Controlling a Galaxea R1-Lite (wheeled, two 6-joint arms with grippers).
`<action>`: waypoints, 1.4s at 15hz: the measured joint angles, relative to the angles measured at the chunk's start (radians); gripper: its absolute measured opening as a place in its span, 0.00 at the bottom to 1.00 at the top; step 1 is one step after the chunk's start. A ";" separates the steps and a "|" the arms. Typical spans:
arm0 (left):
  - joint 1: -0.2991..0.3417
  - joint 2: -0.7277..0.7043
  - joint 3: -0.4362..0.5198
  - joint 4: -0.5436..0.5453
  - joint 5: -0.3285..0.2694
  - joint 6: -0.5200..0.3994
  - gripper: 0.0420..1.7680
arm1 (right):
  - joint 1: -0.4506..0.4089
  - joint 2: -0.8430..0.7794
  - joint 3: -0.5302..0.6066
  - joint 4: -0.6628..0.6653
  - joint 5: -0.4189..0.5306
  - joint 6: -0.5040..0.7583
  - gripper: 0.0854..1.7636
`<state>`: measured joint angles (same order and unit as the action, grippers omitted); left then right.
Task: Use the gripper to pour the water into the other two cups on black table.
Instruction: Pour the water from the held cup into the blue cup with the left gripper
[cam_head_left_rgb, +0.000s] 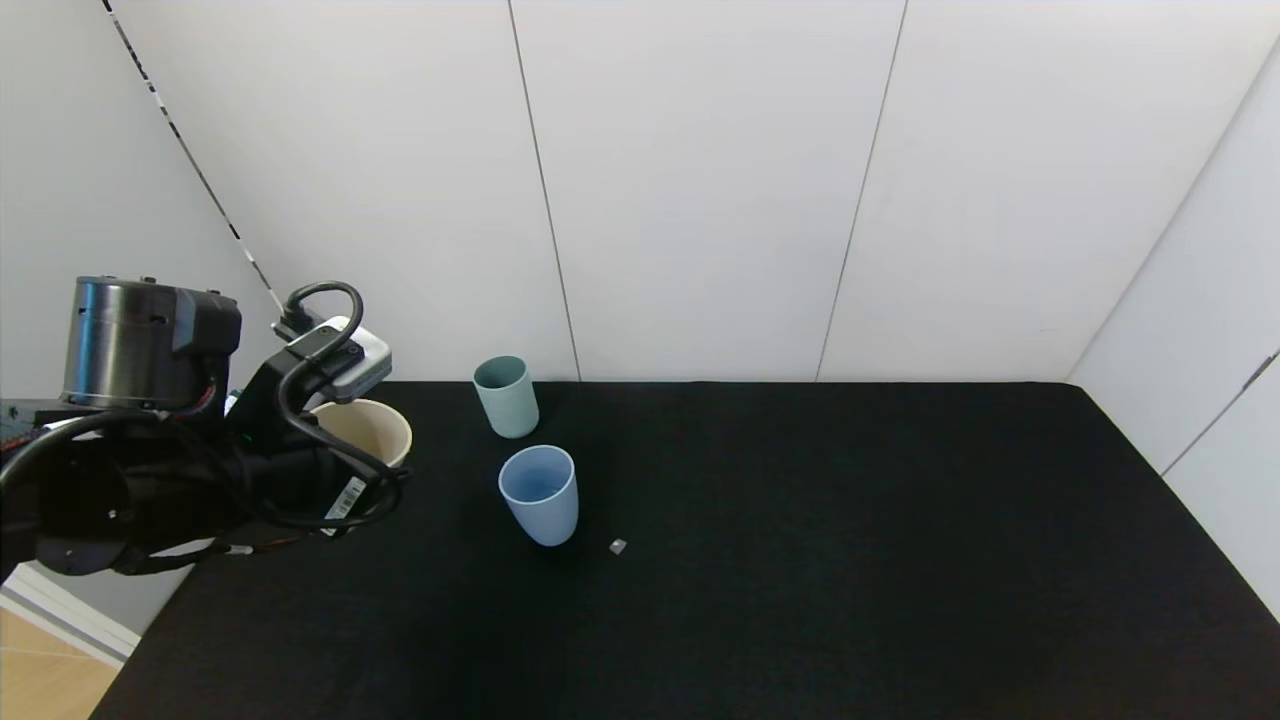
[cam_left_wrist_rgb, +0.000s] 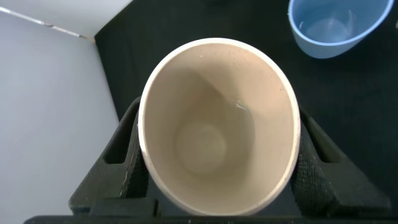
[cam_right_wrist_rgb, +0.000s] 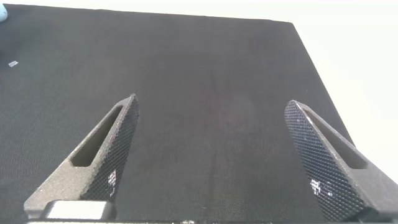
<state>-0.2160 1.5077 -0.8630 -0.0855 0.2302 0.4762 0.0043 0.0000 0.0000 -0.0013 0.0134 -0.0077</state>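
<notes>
My left gripper (cam_head_left_rgb: 345, 465) is shut on the cream-beige cup (cam_head_left_rgb: 372, 428) at the left edge of the black table (cam_head_left_rgb: 850, 560). In the left wrist view the fingers (cam_left_wrist_rgb: 132, 155) press both sides of the cream cup (cam_left_wrist_rgb: 217, 124), which is upright and holds a little clear water. The light blue cup (cam_head_left_rgb: 540, 495) stands to its right and shows some water inside in the left wrist view (cam_left_wrist_rgb: 336, 25). The teal green cup (cam_head_left_rgb: 506, 397) stands behind the blue one, near the wall. My right gripper (cam_right_wrist_rgb: 211, 102) is open and empty above bare tabletop.
A small pale scrap (cam_head_left_rgb: 617, 546) lies just right of the light blue cup and also shows in the right wrist view (cam_right_wrist_rgb: 12, 63). White wall panels stand behind the table. The table's left edge is under my left arm.
</notes>
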 joint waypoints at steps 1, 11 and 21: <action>-0.009 0.010 -0.005 0.000 0.002 0.011 0.70 | 0.000 0.000 0.000 0.000 0.000 0.000 0.97; -0.053 0.160 -0.117 -0.001 0.090 0.175 0.70 | 0.000 0.000 0.000 0.000 0.000 0.000 0.97; -0.113 0.253 -0.180 0.001 0.177 0.255 0.70 | 0.000 0.000 0.000 0.000 0.000 0.000 0.97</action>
<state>-0.3294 1.7606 -1.0430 -0.0847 0.4068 0.7311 0.0043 0.0000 0.0000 -0.0013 0.0130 -0.0072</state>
